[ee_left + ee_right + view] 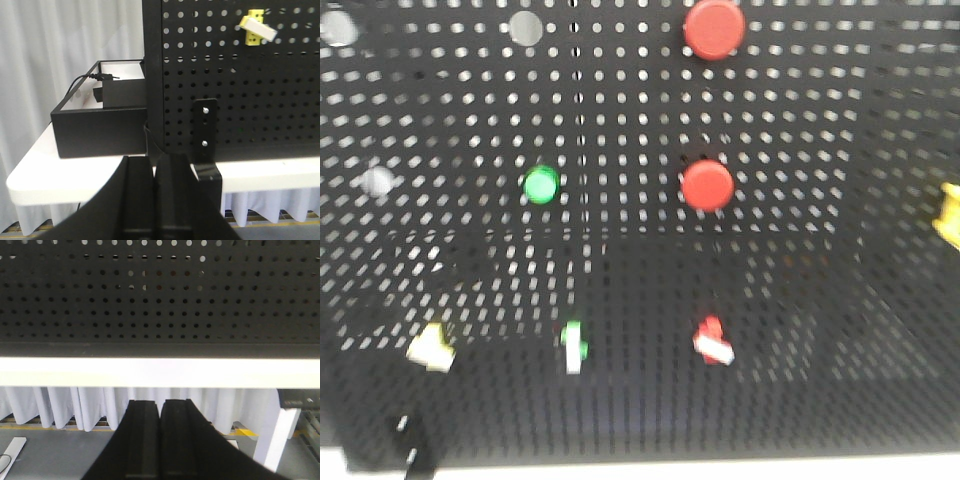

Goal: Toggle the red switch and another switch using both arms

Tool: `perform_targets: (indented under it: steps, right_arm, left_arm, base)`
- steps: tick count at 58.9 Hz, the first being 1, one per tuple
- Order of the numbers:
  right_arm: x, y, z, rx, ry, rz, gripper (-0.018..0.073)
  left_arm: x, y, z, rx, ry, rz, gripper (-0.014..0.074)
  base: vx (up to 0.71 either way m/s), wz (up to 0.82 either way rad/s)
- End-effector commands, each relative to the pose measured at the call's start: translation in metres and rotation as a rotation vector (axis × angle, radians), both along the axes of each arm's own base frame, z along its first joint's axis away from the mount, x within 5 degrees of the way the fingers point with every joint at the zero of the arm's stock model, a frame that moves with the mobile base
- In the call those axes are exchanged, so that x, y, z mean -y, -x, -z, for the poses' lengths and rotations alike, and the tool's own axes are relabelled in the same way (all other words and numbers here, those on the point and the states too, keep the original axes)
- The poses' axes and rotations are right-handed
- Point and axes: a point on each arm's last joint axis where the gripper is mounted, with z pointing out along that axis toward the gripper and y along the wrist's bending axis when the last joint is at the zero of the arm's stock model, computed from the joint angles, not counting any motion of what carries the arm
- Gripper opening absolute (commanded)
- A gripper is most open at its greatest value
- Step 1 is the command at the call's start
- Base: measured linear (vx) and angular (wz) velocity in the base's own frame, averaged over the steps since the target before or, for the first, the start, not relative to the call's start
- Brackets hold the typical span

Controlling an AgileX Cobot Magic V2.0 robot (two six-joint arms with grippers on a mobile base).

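Front-facing view: black pegboard (800, 120) fills the frame, blurred; no arm clearly made out on it.
Red switch (713, 340): low on the board at 5 o'clock from centre, directly under the two round red buttons (707, 185); white lever tilts toward 4 o'clock.
Yellow switch (432, 348): same row, 8 o'clock from centre, well apart from the red one; a green-based lever (573, 347) stands between them.
Left claw (153, 165): fingers pressed together, holding nothing, low by the white table (260, 172) edge; yellow switch (256, 28) sits at 1 o'clock from it, not touched.
Right claw (161, 407): fingers pressed together, empty, below the table (160, 371) edge; red switch not seen in this view.
Handling: likely small rigid plastic levers, light, snapping over with a short stiff click; no need to pinch.
Where to touch: push the white lever near its tip with the closed fingertips, against its tilt.
Care: levers are tiny and probably slick; an off-centre push may slide off or hit the board.
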Motion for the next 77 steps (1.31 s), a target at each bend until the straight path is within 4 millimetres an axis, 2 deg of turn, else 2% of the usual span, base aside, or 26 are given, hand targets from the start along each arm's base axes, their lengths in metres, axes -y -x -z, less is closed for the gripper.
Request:
perform_targets:
  steps: [1,55,66,77]
  right_arm:
    - [0.0,0.0,-0.006,0.086,0.009,-0.003,-0.0006]
    - [0.0,0.0,-0.007,0.093,0.01,-0.004,-0.0006]
    - [-0.002,-0.001,-0.015,0.182,-0.113,-0.008,-0.0006]
    - [-0.002,0.0,-0.026,0.302,-0.108,-0.014,-0.0006]
  left_arm:
    - [0.0,0.0,-0.003,0.07,0.018,0.002,0.0002]
    - [0.0,0.0,-0.003,0.071,0.018,0.002,0.0002]
    - [0.0,0.0,-0.005,0.089,0.018,0.002,0.0002]
    - [0.0,0.0,-0.008,0.123,0.019,0.002,0.0002]
  base:
    - [0.17,0.03]
    - [0.05,0.0]
    - [0.0,0.0]
    - [0.0,0.0]
